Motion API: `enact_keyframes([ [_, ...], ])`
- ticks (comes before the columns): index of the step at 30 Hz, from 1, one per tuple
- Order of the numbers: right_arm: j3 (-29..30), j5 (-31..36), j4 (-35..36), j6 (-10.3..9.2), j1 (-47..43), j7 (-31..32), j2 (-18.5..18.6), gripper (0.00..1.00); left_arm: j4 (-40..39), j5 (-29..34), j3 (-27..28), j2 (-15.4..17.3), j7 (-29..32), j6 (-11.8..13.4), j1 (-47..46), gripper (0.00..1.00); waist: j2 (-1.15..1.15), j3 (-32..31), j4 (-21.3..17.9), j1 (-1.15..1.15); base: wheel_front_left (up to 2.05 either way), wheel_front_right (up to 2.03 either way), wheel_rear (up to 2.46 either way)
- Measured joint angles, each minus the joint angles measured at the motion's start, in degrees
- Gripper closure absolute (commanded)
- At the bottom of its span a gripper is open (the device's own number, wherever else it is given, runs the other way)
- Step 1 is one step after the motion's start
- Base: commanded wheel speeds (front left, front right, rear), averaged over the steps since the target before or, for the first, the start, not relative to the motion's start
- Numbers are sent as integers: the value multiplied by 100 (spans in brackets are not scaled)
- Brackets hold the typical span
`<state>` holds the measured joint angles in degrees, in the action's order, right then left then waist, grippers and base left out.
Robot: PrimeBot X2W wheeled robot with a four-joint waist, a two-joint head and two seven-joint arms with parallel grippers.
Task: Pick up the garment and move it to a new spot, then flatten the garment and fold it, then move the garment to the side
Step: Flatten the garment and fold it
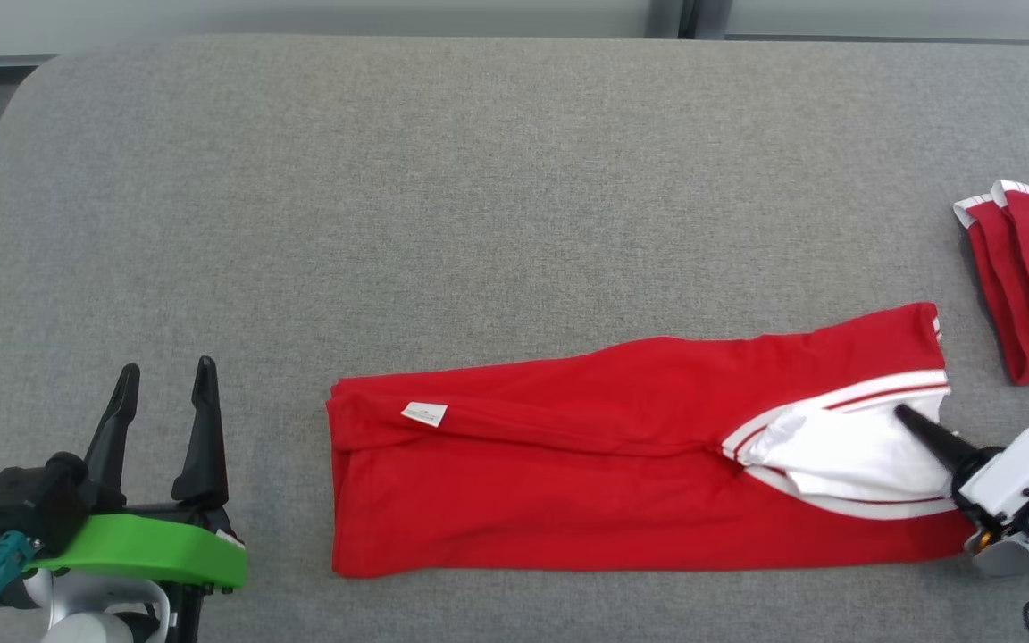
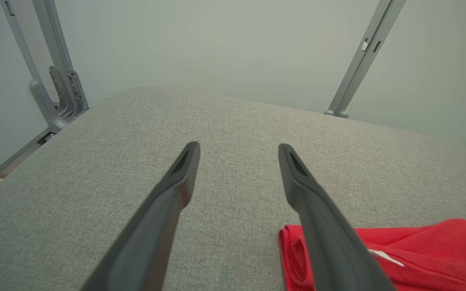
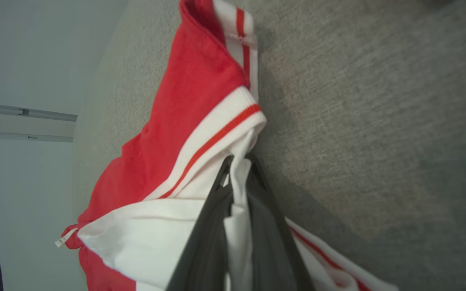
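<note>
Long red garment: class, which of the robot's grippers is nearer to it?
Right. The right gripper is shut on the garment's white end; the left gripper stands open, apart from it, off its other end.

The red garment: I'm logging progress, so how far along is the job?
Done: the garment lies flat on the table, folded into a long strip. In hand: the right gripper is shut on its white-trimmed end; the left gripper sits open, off the cloth. Left: likely a crosswise fold, then moving it aside.

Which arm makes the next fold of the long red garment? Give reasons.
Right. The right gripper is shut on the white end of the red-and-white cloth garment; the left gripper stands open, apart from it.
</note>
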<state>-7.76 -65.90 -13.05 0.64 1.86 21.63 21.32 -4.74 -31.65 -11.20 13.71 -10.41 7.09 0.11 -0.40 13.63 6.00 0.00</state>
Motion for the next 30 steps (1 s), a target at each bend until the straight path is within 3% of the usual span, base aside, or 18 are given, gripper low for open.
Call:
enact_keyframes([
  [5, 824, -520, 108, -58, 7, 20, 311, 100, -12, 26, 8, -41, 3, -1, 40, 0, 0, -72, -55, 0, 0, 0, 0],
  [10, 1704, -1015, 193, -236, -44, 181, 945, 100, -44, 68, -24, -135, 12, 0, 41, 0, 0, -102, 9, 0, 0, 0, 0],
  [12, 1703, -1134, 434, -234, -101, 392, 1050, 100, -45, 90, -18, -167, 26, -1, 43, 0, 0, -118, 38, 0, 0, 0, 0],
  [18, 765, -1168, 1480, 56, -107, 1127, 1002, 100, -42, 165, -14, -179, 30, 0, 52, 0, 0, -155, 71, 0, 0, 0, 0],
  [19, 304, -1173, 1912, 208, -68, 1348, 853, 100, -42, 172, -66, -179, 57, 0, 52, 0, 0, -167, 64, 0, 0, 0, 0],
  [22, -307, -1078, 2513, 305, 112, 1555, 608, 100, -86, 244, -223, -175, 148, 0, 49, 0, 0, -170, 31, 0, 0, 0, 0],
  [26, -967, -781, 2813, 255, 270, 1644, 232, 100, -132, 338, -359, -174, 234, -1, -16, 0, 0, -129, -12, 0, 0, 0, 0],
  [30, -1515, -186, 2740, 48, 411, 1616, -111, 100, -170, 359, -400, -191, 281, -10, -191, 0, 0, -62, -48, 0, 0, 0, 0],
])
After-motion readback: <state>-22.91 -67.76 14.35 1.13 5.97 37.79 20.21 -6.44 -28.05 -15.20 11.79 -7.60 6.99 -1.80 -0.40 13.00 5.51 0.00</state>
